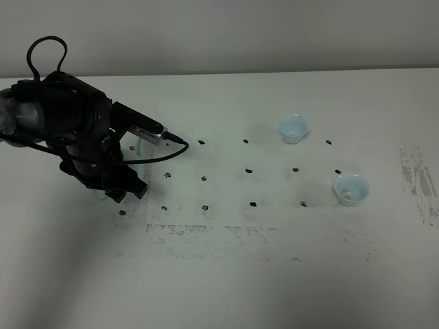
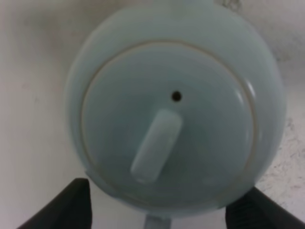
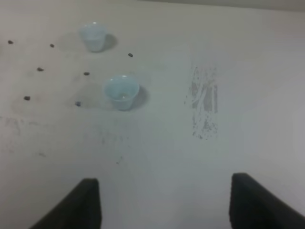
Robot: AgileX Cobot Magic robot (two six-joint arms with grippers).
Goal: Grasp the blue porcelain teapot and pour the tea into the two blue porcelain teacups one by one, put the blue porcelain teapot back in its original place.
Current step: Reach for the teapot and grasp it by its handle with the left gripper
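— Where do your cameras sit?
— Your high one looks down over the whole white table (image 1: 226,288). Your left wrist one hangs close above the round pale-blue porcelain teapot (image 2: 190,138). Your right wrist one, farther off, shares two small pale-blue flared cups (image 3: 94,36) (image 3: 122,91) (image 1: 293,128) (image 1: 351,188) with it.
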